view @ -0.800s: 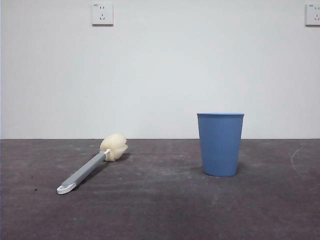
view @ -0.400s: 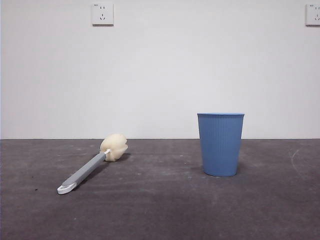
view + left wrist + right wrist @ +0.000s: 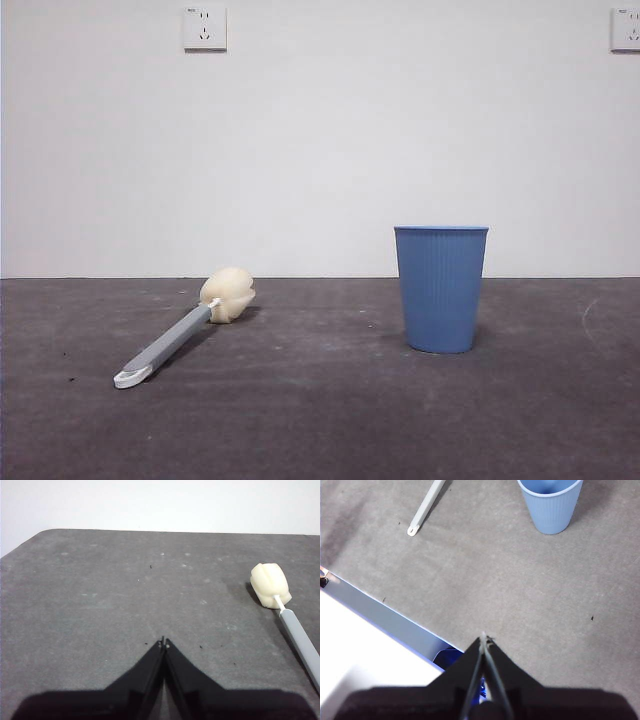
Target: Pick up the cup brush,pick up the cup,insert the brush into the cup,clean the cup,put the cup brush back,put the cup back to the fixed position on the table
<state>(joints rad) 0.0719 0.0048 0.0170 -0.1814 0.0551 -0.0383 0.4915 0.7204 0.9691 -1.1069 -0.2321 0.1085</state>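
Nothing has shifted in the front view over the last second: brush [image 3: 180, 337] and cup [image 3: 441, 288] sit where they sat, so the task reads as not yet begun.

Brush lies flat on the counter [image 3: 320, 420], sponge head toward the far wall, white loop end toward the camera. Cup stands upright, well apart from the brush, mouth up, nothing in it that shows.

Left gripper [image 3: 163, 642]: jaws pressed together, holding nothing, above bare counter with the brush off to one side, not touching. Right gripper [image 3: 483, 639]: jaws likewise closed and empty, near the counter's front edge, cup and brush handle both well ahead of it.

Judgement: first step pending. Left jaws must part before closing on the handle; right likewise for the cup.
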